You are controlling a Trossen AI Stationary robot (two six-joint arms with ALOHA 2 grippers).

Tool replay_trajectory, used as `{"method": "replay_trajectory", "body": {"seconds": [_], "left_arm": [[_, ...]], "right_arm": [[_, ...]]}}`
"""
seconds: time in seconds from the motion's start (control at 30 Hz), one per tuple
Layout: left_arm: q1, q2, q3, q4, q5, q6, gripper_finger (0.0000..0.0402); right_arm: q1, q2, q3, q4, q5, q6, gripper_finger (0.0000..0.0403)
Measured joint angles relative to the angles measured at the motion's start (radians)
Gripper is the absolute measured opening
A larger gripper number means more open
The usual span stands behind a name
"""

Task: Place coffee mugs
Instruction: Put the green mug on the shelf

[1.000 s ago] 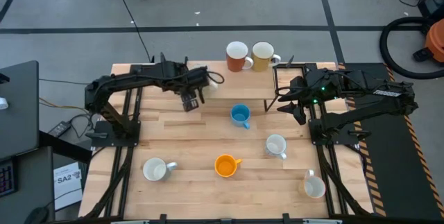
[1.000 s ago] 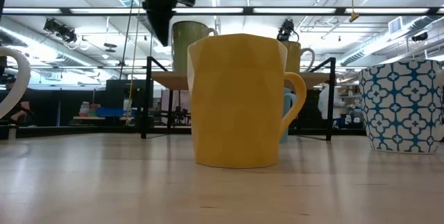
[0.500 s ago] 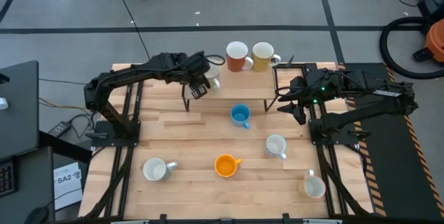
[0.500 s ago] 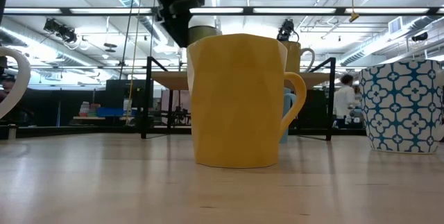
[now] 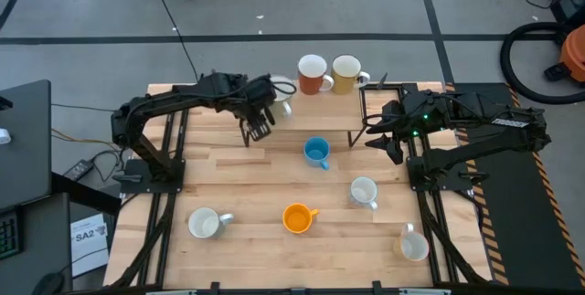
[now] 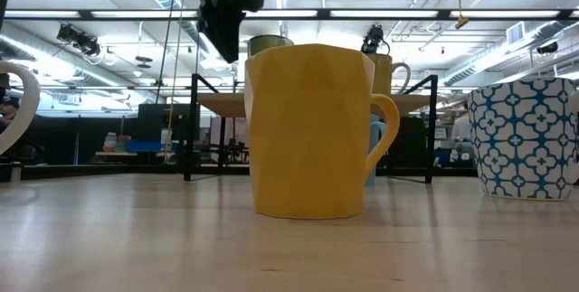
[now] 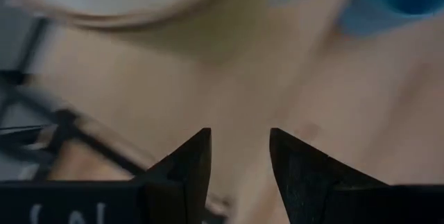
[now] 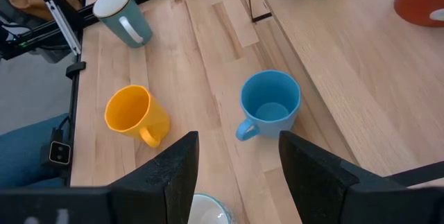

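Green mug [image 5: 281, 88] sits on the shelf [image 5: 302, 112] beside the red [image 5: 312, 74] and yellow [image 5: 345, 73] mugs. Left gripper [image 5: 258, 127] hovers just off it, jaws apart, empty. Right gripper [image 5: 377, 132], jaws part open, empty, waits at the shelf's other end. Next, prob. fetch the blue mug [image 5: 316, 152] below the shelf; 5 left.

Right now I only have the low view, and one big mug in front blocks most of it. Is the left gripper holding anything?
Observer: No. The left wrist view shows the left gripper open, with nothing between its fingers.
Operator: How many mugs are on the raised shelf?
Observer: Three, from above: a green mug, a red-orange mug and a yellow mug, side by side on the shelf.
Operator: And the right arm?
Observer: The right gripper waits open and empty by the shelf's right end.
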Motion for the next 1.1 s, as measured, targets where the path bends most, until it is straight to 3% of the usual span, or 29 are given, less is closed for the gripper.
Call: {"method": "replay_trajectory", "body": {"seconds": [0.23,0.37,0.57,1.1], "left_arm": [[-0.084,0.000,0.000,0.121,0.027,-0.019,0.0153],[-0.102,0.000,0.000,0.194,-0.037,-0.030,0.0153],[-0.085,0.000,0.000,0.235,-0.111,-0.030,0.0153],[-0.001,0.000,0.000,0.378,-0.117,-0.030,0.0153]], "right_arm": [[0.000,0.000,0.000,0.000,0.000,0.000,0.0205],[0.000,0.000,0.000,0.000,0.000,0.000,0.0205],[0.000,0.000,0.000,0.000,0.000,0.000,0.0205],[0.000,0.000,0.000,0.000,0.000,0.000,0.0205]]}}
